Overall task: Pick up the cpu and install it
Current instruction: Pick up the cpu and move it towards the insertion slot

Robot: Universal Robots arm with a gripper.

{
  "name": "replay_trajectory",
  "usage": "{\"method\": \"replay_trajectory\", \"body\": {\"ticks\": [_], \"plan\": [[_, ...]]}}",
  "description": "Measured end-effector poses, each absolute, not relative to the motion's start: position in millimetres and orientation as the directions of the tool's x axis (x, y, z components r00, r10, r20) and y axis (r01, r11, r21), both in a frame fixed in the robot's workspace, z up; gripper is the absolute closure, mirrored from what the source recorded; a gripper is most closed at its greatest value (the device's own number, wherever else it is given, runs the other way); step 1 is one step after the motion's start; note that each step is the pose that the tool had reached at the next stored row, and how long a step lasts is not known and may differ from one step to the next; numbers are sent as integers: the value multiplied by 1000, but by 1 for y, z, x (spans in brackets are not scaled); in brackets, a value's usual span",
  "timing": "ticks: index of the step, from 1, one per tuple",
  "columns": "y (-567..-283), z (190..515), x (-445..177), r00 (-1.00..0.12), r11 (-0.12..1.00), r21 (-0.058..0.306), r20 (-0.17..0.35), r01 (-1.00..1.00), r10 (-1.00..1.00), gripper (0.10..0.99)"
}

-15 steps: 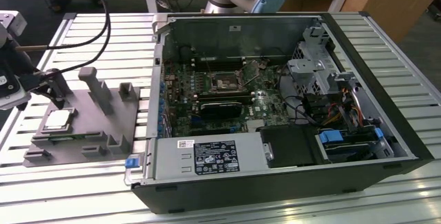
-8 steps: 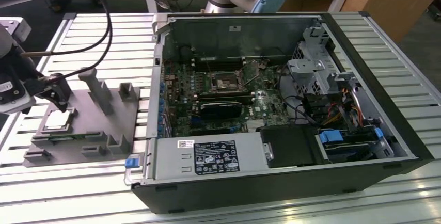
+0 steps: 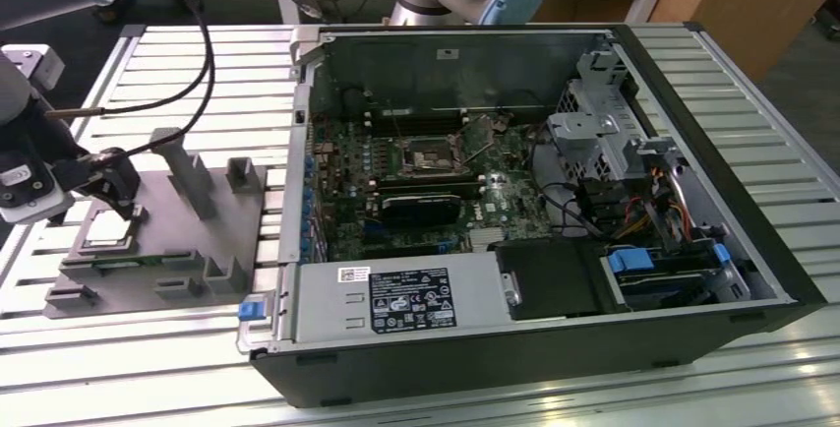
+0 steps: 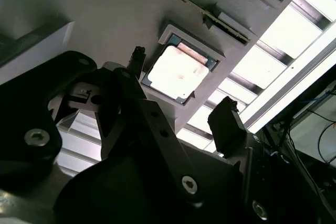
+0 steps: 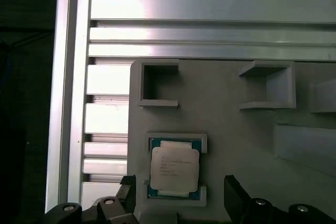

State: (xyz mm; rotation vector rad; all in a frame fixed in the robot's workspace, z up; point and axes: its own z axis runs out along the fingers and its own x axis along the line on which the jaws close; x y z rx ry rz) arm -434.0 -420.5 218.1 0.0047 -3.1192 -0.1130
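cpu (image 5: 174,168) in grey holder (image 5: 236,129), gripper (image 5: 179,186) spread above

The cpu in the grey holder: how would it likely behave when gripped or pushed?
The cpu looks like a thin rigid plate, so probably stiff and light. Its smooth metal top seems slippery. Seated in a recess of the grey holder, it likely won't slide if pushed.

Both wrist views closely share the cpu (image 5: 174,169) (image 4: 176,73).
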Motion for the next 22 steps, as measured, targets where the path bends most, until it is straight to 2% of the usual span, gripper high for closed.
{"method": "replay_trajectory", "body": {"ticks": [18,20,21,22], "plan": [[-415,188,-438,-1000,997,72,19,-18,-19,325],[-414,186,-439,-1000,997,72,18,-18,-19,337],[-414,186,-439,-1000,997,72,18,-18,-19,400],[-414,185,-439,-1000,997,72,18,-18,-19,400]]}}
